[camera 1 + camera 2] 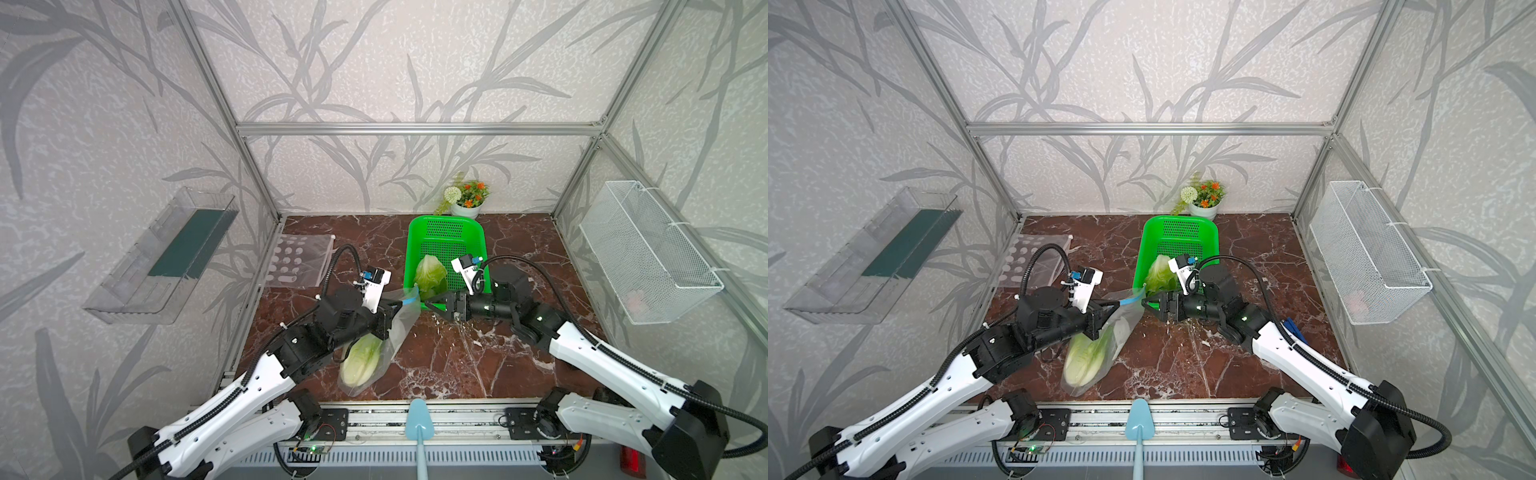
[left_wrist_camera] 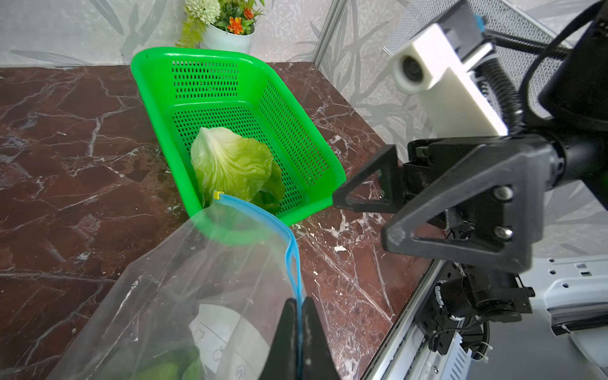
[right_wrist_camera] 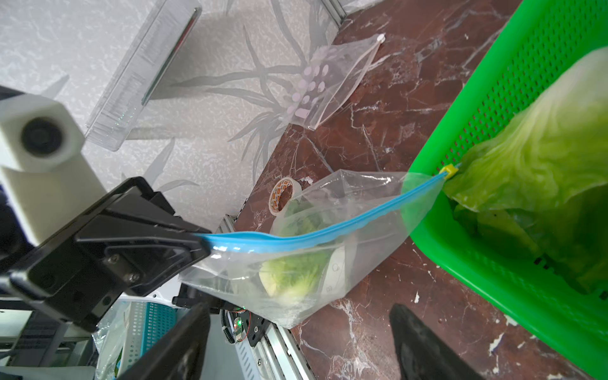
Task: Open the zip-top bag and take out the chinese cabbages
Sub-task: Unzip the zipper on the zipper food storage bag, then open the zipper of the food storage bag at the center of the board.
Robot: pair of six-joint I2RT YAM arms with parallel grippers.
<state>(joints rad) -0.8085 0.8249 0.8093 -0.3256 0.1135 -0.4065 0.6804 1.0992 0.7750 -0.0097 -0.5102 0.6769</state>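
One chinese cabbage (image 1: 358, 366) sits inside the zip-top bag (image 1: 397, 328), in front of the green basket (image 1: 446, 226) and a bit to its left. Its long way runs slanted. The pale end points away from the basket and the leafy end points up toward it. The bag hangs tilted, with its low end on the table (image 1: 478, 365).

The other chinese cabbage (image 1: 430, 272) lies in the basket's near end. Its long way runs along the basket's length, and its pointed end faces the basket's far wall.

The bag's blue zip strip (image 2: 263, 214) reaches up to the basket's near rim, and the yellow slider (image 2: 217, 195) is right at that rim.

Your left gripper (image 2: 298, 329) is squeezed tight on the blue zip strip and holds the bag up. Your right gripper (image 1: 432, 303) hangs just in front of the basket's near rim with its jaws spread wide and nothing between them.

A dotted empty bag (image 1: 299, 262) lies flat, well to the basket's left. A flower pot (image 1: 466, 208) stands behind the basket.
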